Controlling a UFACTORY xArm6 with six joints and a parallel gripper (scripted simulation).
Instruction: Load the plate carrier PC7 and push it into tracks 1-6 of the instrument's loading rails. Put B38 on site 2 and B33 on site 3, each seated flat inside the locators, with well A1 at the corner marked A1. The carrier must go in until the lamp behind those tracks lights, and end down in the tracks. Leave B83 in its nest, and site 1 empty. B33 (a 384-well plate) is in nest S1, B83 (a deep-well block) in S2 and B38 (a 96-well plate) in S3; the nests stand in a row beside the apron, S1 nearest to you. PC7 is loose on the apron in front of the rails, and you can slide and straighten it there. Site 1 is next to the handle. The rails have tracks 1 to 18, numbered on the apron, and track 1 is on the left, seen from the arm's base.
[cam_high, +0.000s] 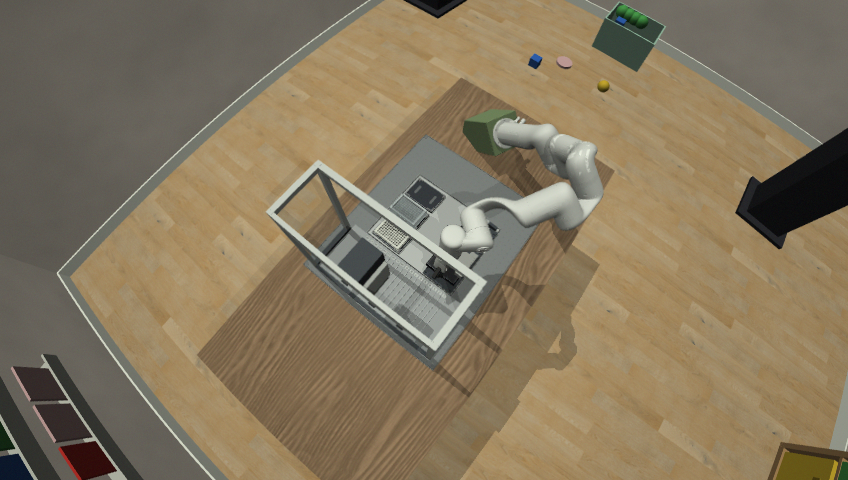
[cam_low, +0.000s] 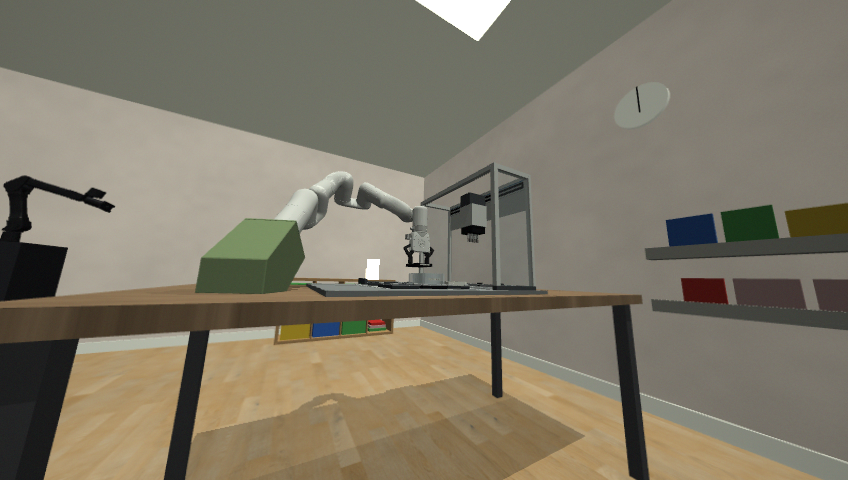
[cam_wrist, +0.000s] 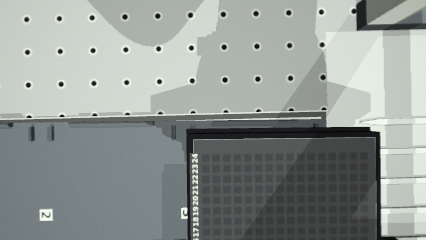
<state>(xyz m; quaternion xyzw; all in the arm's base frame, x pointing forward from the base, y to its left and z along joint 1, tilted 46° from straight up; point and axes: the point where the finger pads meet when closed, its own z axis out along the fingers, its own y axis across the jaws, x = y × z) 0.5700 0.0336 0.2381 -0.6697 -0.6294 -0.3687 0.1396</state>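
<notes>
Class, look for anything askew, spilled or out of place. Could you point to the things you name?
A blue cube (cam_high: 534, 61), pink disc (cam_high: 564, 62) and yellow ball (cam_high: 603, 86) lie loose outside the green bin (cam_high: 621, 45). The dark plate (cam_wrist: 285, 195) overlaps the carrier's (cam_wrist: 100, 175) end, possibly because it is held above.
</notes>
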